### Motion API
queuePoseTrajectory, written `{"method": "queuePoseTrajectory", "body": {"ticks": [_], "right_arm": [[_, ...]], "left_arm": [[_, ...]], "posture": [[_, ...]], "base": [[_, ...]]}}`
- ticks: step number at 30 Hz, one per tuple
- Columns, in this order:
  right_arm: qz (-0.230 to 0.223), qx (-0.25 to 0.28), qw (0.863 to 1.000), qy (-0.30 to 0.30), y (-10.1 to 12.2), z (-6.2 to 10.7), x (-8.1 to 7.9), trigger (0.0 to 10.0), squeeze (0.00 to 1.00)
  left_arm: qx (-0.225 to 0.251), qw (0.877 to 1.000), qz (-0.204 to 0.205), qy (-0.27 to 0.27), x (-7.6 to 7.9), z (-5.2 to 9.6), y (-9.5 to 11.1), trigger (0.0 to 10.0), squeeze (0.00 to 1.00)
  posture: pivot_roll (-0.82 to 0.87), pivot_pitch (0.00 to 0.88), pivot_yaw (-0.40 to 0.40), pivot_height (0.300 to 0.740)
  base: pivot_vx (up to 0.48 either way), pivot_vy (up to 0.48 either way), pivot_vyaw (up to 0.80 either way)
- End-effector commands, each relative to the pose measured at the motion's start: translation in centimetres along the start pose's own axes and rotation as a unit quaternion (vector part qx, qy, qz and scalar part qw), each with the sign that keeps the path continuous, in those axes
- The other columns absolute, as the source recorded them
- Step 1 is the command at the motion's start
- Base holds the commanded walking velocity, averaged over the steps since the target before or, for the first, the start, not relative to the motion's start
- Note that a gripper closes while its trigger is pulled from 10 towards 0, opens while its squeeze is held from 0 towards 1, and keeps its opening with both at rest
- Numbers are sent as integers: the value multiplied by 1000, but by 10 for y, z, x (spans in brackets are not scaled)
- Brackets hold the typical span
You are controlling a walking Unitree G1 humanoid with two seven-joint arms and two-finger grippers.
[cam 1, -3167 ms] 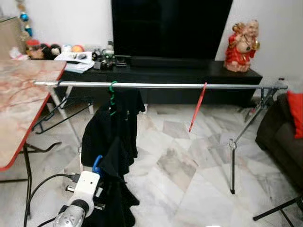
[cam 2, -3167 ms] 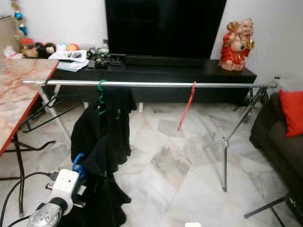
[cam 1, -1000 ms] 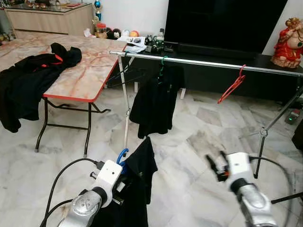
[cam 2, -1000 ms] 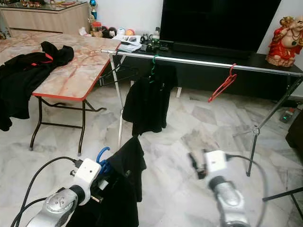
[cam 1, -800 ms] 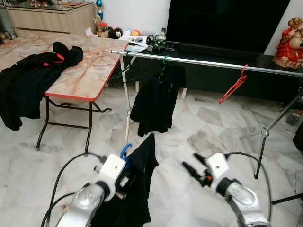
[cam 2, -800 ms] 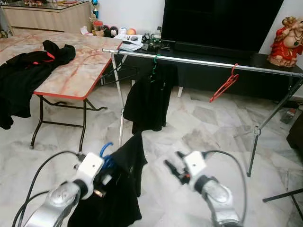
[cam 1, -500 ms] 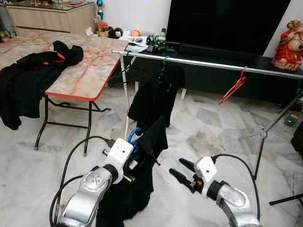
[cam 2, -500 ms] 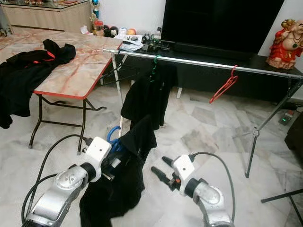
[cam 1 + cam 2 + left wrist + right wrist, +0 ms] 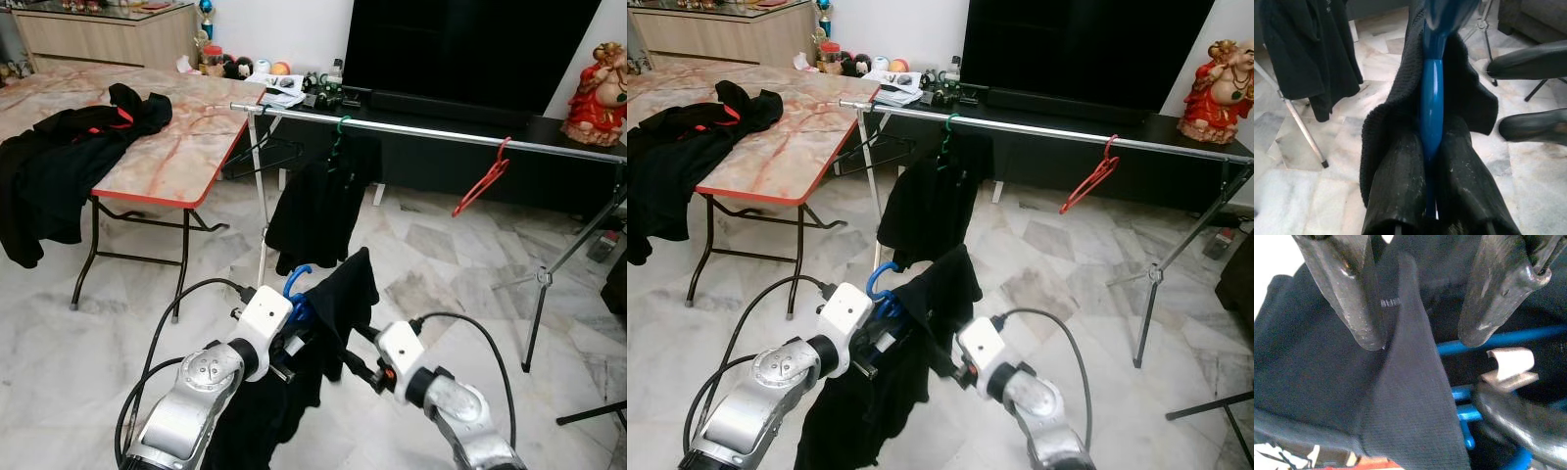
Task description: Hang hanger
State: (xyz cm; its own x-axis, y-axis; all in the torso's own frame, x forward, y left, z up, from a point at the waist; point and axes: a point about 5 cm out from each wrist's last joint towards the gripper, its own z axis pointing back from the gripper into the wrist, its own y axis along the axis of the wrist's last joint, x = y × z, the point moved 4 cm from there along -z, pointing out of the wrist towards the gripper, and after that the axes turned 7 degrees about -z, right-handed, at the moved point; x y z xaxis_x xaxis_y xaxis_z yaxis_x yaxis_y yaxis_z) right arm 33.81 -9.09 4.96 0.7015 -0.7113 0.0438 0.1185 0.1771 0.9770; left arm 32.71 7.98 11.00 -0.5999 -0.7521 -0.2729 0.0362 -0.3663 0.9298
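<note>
A blue hanger [image 9: 297,281] carries a black garment [image 9: 345,294] that droops low in front of me. My left gripper [image 9: 1429,147] is shut on the hanger's blue neck, and the cloth hides its fingers in the eye views. My right gripper [image 9: 1415,340] is open, with one finger [image 9: 1359,298] on each side of a fold of the same garment. Its fingers [image 9: 1533,61] also show beside the cloth in the left wrist view. Ahead runs the silver rail [image 9: 441,132]. A green hanger [image 9: 339,127] with a black top [image 9: 318,201] and a bare red hanger [image 9: 482,181] hang on it.
On my left, a marble-topped table [image 9: 186,147] holds a heap of black clothes [image 9: 59,157]. The rail's tripod leg [image 9: 544,284] stands to the right. Behind the rail are a dark TV unit [image 9: 460,162] and a red statue [image 9: 594,83]. Marble floor lies between me and the rail.
My left arm has lifted the hanger and garment higher and forward. My right gripper has moved left, and its fingers have gone from free air onto the cloth.
</note>
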Motion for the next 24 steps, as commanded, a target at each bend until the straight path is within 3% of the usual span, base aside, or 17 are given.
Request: {"method": "queuePoseTrajectory", "body": {"ticks": [1,6,7,14,20,21,22,23,24], "right_arm": [[8,-10,1000,5,-1,-1,-1,10000,588],[24,-20,1000,-2,-3,-5,-3,10000,557],[29,-22,999,-10,-2,-8,-3,10000,0],[44,-37,996,-71,-1,-13,10,10000,0],[23,-32,992,-117,5,-16,21,10000,0],[19,-29,992,-121,5,-16,22,2941,0],[17,-27,991,-130,7,-16,24,2941,0],[14,-26,990,-136,7,-16,26,0,0],[14,-27,990,-140,7,-16,27,0,0]], "left_arm": [[30,1000,-3,-9,2,0,17,10000,0],[34,999,-4,-16,4,0,20,10000,0],[35,999,-5,-22,5,1,21,10000,0],[38,998,-9,-41,10,2,26,10000,0],[39,998,-11,-56,15,5,29,10000,0],[39,998,-11,-57,15,5,29,10000,0],[38,998,-12,-57,15,5,28,10000,0],[36,998,-12,-57,15,6,27,10000,0],[35,998,-12,-56,14,6,27,10000,0]], "posture": [[143,0,-108,740],[144,0,-110,740],[144,0,-110,740],[149,0,-110,740],[152,0,-109,740],[152,0,-109,740],[152,0,-109,740],[152,0,-109,740],[152,0,-109,740]], "base": [[0,0,0],[0,0,0],[0,0,0],[0,0,0],[0,0,0],[0,0,0],[0,0,0],[0,0,0],[0,0,0]]}}
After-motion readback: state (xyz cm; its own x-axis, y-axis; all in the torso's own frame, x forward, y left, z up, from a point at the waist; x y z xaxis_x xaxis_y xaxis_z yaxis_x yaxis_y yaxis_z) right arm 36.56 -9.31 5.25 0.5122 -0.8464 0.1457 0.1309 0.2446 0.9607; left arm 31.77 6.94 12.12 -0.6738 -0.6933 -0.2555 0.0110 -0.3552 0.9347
